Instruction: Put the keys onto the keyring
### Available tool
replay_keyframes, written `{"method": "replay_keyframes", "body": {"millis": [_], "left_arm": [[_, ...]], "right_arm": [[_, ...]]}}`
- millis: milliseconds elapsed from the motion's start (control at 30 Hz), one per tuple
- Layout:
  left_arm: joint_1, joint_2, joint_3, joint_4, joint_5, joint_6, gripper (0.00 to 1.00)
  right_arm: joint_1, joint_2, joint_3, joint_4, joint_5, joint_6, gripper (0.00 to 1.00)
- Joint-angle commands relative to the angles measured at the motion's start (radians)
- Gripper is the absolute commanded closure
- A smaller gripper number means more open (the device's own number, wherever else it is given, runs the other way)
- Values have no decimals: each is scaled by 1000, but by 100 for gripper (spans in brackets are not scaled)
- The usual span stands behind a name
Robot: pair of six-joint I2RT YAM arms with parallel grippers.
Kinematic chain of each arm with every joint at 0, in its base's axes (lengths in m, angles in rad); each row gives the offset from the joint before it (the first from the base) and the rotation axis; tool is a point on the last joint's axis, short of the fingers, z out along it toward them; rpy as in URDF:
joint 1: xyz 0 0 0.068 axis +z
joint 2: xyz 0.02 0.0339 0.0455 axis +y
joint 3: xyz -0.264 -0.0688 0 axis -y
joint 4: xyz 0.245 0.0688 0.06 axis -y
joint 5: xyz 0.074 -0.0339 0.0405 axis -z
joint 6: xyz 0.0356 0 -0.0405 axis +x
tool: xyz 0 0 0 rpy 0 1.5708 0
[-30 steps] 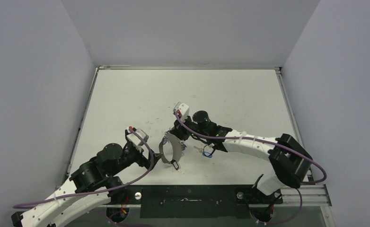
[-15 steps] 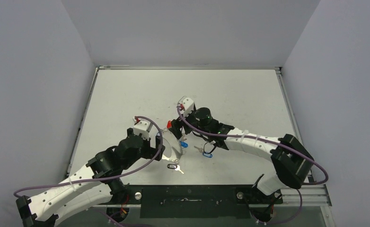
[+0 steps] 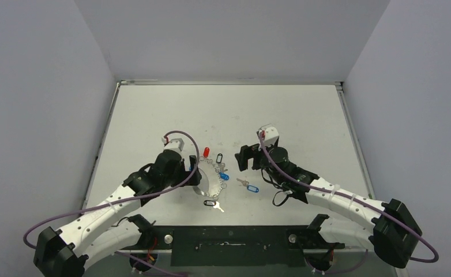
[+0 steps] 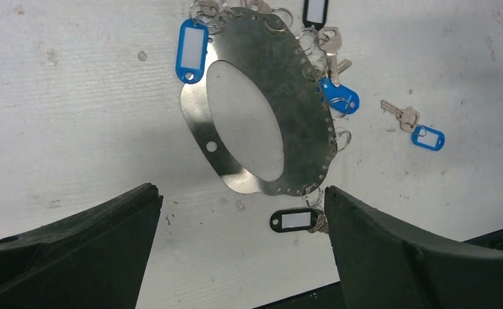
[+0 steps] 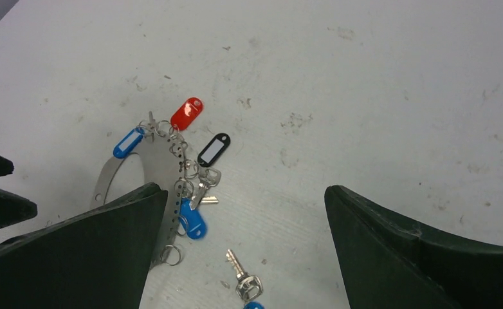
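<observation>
The keyring [image 3: 215,182], a flat oval metal hoop, lies on the table with several tagged keys hooked along its edge. These include a red tag [image 3: 206,151], a light blue tag [image 4: 190,50], a dark blue tag [image 4: 340,98] and a black tag [image 4: 292,220]. One loose key [image 3: 249,186] with a blue tag lies to its right, apart from the hoop. My left gripper [image 3: 193,175] stands open at the hoop's left edge, holding nothing. My right gripper [image 3: 243,158] hangs open to the right of the hoop, empty, above the loose key [image 5: 239,273].
Another black-tagged key [image 5: 213,149] hangs on the keyring's [image 5: 160,168] far side. The white table [image 3: 154,109] has raised side rails and grey walls around it. A black base strip [image 3: 229,238] runs along the near edge.
My right gripper opened, let go of the keyring and pulled back to the right. The hoop now lies flat. My left arm moved down at the hoop's left side.
</observation>
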Motion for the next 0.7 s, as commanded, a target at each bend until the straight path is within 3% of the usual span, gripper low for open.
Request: {"method": "replay_keyframes", "body": {"millis": [0, 133, 233, 667], "left_arm": [[138, 53, -59, 111, 232, -98, 3], [216, 72, -128, 168, 332, -147, 3], [262, 62, -171, 211, 382, -173, 3], [425, 0, -226, 182, 481, -205, 10]], "right_arm": [[-11, 5, -51, -42, -67, 174, 0], [-1, 105, -132, 118, -226, 275, 0], [23, 221, -120, 172, -262, 307, 3], [160, 568, 47, 275, -366, 469, 41]]}}
